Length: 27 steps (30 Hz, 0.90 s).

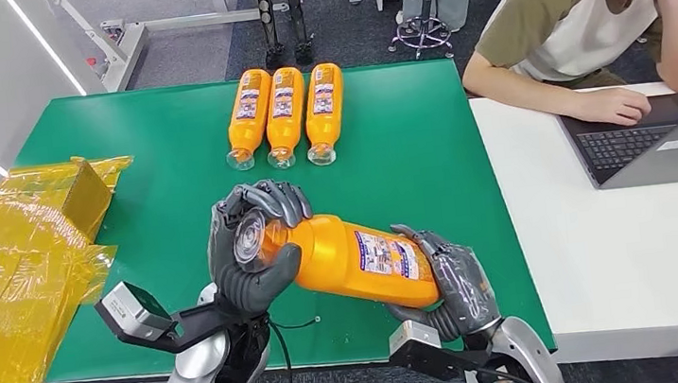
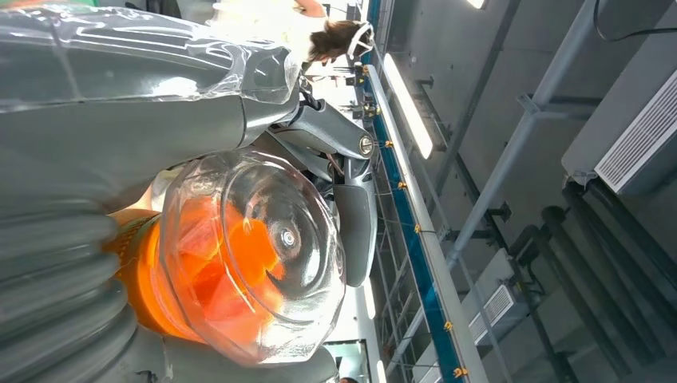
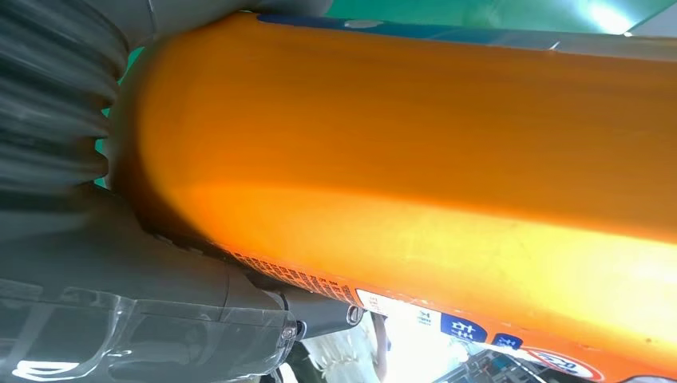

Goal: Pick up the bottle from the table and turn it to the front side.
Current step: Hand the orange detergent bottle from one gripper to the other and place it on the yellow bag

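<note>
You are looking at the orange bottle (image 1: 352, 257) being held in the air above the near edge of the green table (image 1: 161, 163), lying nearly level, label side facing up. Your left hand (image 1: 250, 244) is wrapping its fingers around the clear cap (image 2: 255, 255) and neck end; the left wrist view is showing that cap close up, with grey fingers curling above and below it. Your right hand (image 1: 450, 284) is cupping the bottle's base end from underneath, fingers curling up against the orange body (image 3: 415, 152). Both hands are gripping the same bottle.

Three more orange bottles (image 1: 284, 112) are lying side by side at the far side of the table, caps pointing toward you. Crumpled yellow wrapping (image 1: 24, 263) is sitting on the table's left edge. A person (image 1: 583, 14) is sitting at the adjoining white table (image 1: 608, 258), one hand resting on a laptop (image 1: 653, 135).
</note>
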Available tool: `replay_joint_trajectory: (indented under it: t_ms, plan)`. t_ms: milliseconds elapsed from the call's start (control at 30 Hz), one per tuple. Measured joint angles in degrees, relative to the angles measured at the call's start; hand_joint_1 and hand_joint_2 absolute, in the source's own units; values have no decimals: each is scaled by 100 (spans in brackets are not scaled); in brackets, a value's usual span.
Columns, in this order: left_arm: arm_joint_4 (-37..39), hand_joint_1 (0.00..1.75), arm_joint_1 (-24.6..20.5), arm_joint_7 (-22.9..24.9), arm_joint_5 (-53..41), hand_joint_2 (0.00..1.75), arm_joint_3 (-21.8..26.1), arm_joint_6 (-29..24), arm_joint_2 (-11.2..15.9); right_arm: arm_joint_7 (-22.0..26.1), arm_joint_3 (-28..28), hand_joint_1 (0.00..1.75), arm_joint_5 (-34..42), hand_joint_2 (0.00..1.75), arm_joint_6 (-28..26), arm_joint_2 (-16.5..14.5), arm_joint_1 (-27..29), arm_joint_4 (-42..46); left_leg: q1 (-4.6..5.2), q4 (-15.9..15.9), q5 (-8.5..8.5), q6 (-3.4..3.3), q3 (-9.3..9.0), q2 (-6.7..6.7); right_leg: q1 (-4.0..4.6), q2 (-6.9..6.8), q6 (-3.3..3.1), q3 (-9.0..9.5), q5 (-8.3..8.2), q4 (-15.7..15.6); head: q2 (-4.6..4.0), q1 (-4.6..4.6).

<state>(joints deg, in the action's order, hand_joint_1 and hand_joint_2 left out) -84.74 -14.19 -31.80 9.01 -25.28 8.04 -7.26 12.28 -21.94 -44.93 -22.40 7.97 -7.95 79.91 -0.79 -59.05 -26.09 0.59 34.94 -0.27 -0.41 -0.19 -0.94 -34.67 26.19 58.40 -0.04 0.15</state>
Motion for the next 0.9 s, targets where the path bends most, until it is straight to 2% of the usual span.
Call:
replay_joint_trajectory:
  t_ms: [633,667,767,800,900]
  plan:
    - [7,175,-7,0,6,175,2,-12,-3,42,-1,175,70,175,-47,-17,0,-2,0,0,0,0,1,0,0,-1,0,0,0,0,0,0]
    - [7,148,-7,1,8,175,2,-19,-8,68,-3,175,107,175,-70,-24,-1,-4,0,0,0,0,1,0,0,-1,0,0,0,0,0,0]
    - [7,17,-8,27,-10,175,2,-57,-39,132,-11,175,205,175,-166,-76,-8,-7,0,0,0,0,2,-2,0,-3,0,1,0,1,0,0]
    - [9,0,-5,57,-33,175,-1,-68,-49,139,-20,175,219,175,-197,-106,-20,-7,0,0,0,0,2,-2,0,-3,0,1,0,1,0,1]
    - [22,0,11,206,-162,175,-32,-39,-58,65,-67,175,60,175,-236,-204,-98,-7,0,0,0,0,0,0,0,-1,0,0,0,1,0,0]
